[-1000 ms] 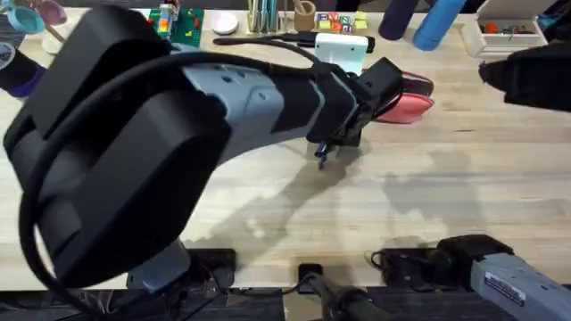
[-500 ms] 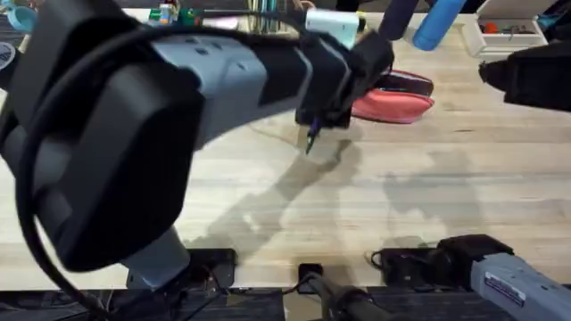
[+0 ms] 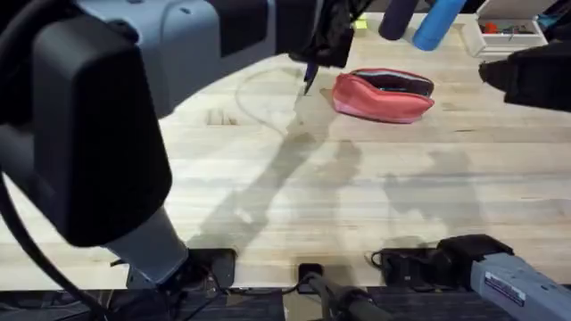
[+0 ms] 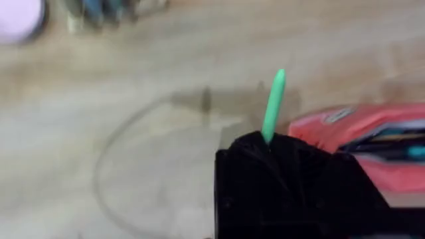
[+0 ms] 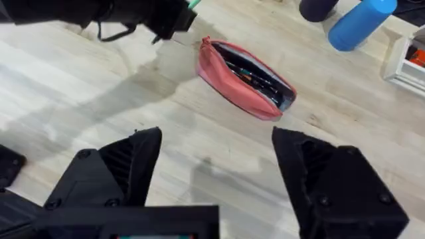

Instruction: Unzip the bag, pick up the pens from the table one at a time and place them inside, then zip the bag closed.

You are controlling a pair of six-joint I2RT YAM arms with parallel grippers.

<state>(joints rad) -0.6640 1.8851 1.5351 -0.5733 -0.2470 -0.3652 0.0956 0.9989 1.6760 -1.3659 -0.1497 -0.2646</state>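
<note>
The coral-pink bag [image 3: 384, 96] lies on the table [image 3: 375, 187] at the back, right of centre, its zipper open. Slim coloured things show inside the bag [image 5: 247, 78]. My left gripper [image 3: 314, 55] hangs above the table just left of the bag, shut on the green pen [image 4: 273, 106], whose dark tip [image 3: 306, 85] points down. In the right wrist view the left gripper [image 5: 169, 18] is beside the bag's end. My right gripper [image 5: 219, 174] is open and holds nothing, high up to the right of the bag.
A blue cylinder [image 3: 437, 22] and a dark one [image 3: 397, 18] stand behind the bag. A white tray [image 3: 513, 31] sits at the back right. The left arm [image 3: 107, 134] looms large over the table's left half. Cables lie along the front edge [image 3: 303, 272].
The left arm has risen and swung towards the back with the green pen, uncovering the whole bag. The right arm has stayed still.
</note>
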